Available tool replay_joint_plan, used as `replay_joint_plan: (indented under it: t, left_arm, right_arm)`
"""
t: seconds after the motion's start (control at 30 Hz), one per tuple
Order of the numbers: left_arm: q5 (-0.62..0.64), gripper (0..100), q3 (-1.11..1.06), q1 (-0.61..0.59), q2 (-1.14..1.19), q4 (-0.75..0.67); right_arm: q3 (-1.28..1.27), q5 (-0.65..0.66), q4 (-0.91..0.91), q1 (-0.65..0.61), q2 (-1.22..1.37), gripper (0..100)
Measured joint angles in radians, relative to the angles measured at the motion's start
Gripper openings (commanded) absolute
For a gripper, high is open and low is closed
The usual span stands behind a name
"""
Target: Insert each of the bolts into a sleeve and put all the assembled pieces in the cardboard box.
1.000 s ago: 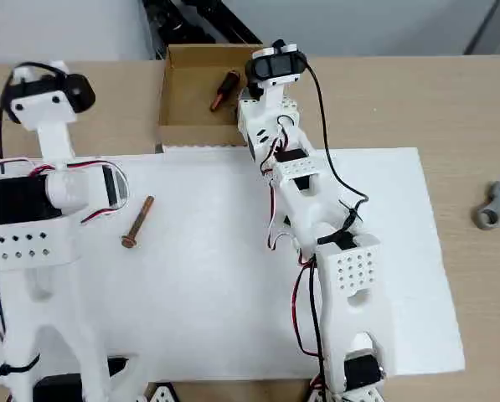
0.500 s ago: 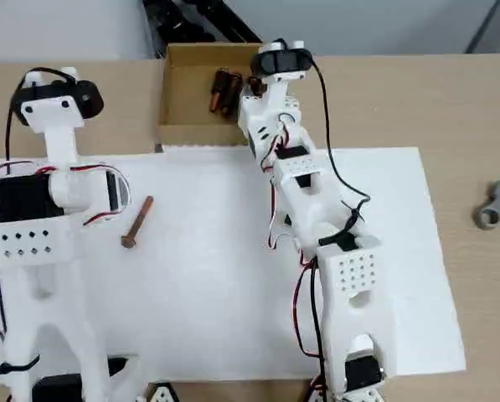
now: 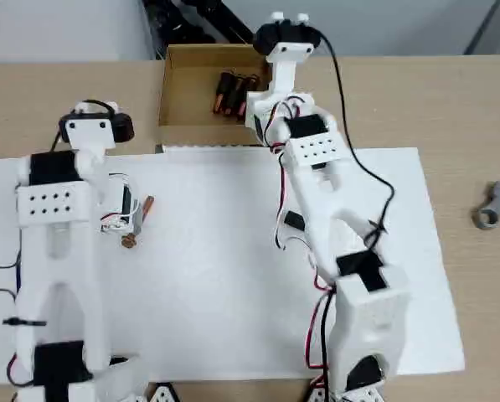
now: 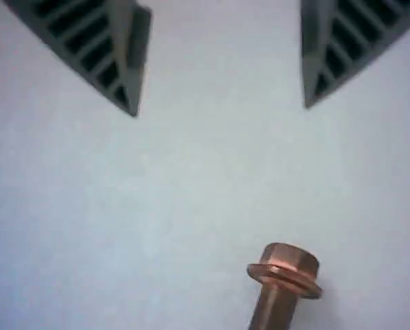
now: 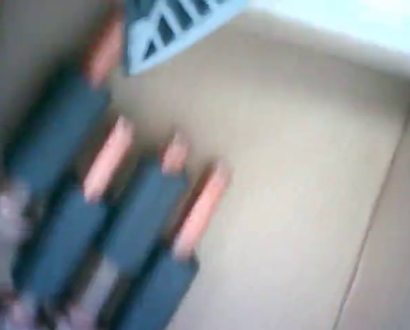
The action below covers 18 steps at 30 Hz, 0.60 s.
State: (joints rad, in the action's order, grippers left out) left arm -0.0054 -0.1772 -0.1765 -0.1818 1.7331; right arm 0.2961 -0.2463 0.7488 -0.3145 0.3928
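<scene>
My left pincer (image 4: pixel 222 106) hangs wide near a bolt (image 4: pixel 283 275). I can't tell the right pincer's (image 3: pixel 258 105) grip above the cardboard box (image 3: pixel 180 105) holding sleeved bolts (image 3: pixel 233 92).

Table (image 3: pixel 451 100), white sheet (image 3: pixel 208 276), cardboard box (image 3: pixel 199 134), maybe bracket (image 3: pixel 492 205)

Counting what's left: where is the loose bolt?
In the high view the loose bolt lies on the white sheet beside the left gripper, outside the cardboard box.

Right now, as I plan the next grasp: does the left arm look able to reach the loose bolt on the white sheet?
Probably yes. The left gripper is open over the white sheet, the bolt lies bare close by, and nothing stands between them.
</scene>
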Motion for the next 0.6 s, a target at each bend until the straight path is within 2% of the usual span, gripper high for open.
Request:
replay_joint_plan:
  t: [0.27, 0.6]
  left_arm:
    - [-0.095, 14, 0.0, -0.002, 0.061, -0.086]
    - [-0.152, 14, 0.0, -0.002, 0.212, -0.173]
  right_arm:
    - [0.0, 0.0, 0.37, 0.018, -0.183, 16.2]
    - [0.0, 0.0, 0.69, 0.086, -0.311, 16.2]
